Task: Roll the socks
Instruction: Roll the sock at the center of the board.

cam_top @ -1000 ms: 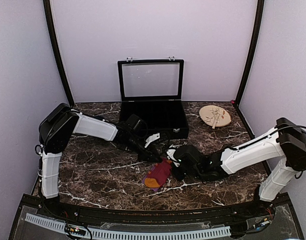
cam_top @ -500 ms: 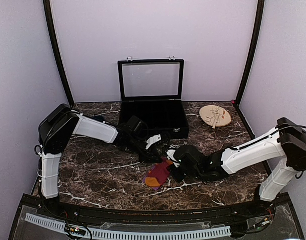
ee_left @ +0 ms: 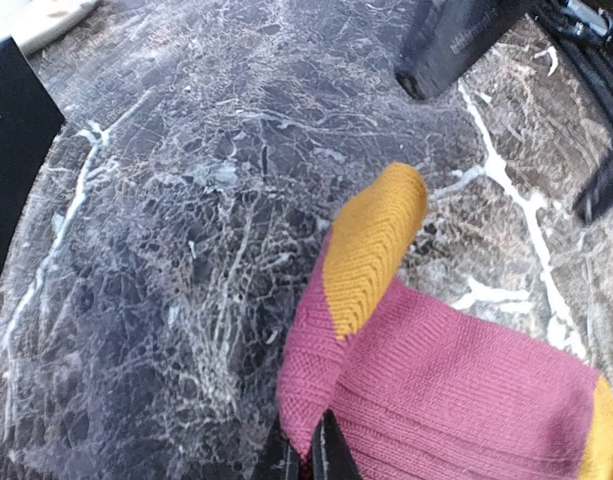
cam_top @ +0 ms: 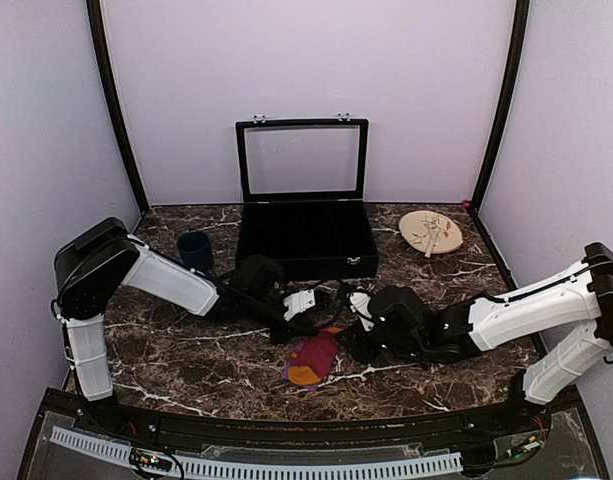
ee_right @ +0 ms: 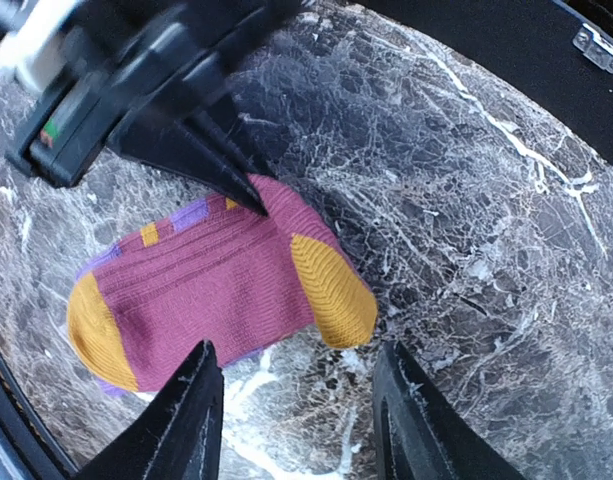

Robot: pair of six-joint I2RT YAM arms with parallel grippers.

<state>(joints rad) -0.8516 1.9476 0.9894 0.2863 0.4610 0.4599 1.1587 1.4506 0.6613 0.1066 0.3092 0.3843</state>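
Marble table (cam_top: 186, 350), case (cam_top: 304, 240) behind, left gripper (ee_left: 308, 455) pinching maroon sock (ee_right: 216, 280), right gripper (ee_right: 294, 360) apart

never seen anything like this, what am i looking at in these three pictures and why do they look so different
This is a robot with two arms, the left arm and the right arm, bolted to the near edge of a marble table. The wide picture comes from a fixed camera above and behind them. The other two come from small cameras on each wrist, so each looks down past that arm's own gripper. On the table lie a maroon sock with orange heel and toe, an open black case with a glass lid, a dark blue cup and a round wooden dish. The left gripper is pinched shut on the sock's edge. The right gripper hangs open above the sock, holding nothing.
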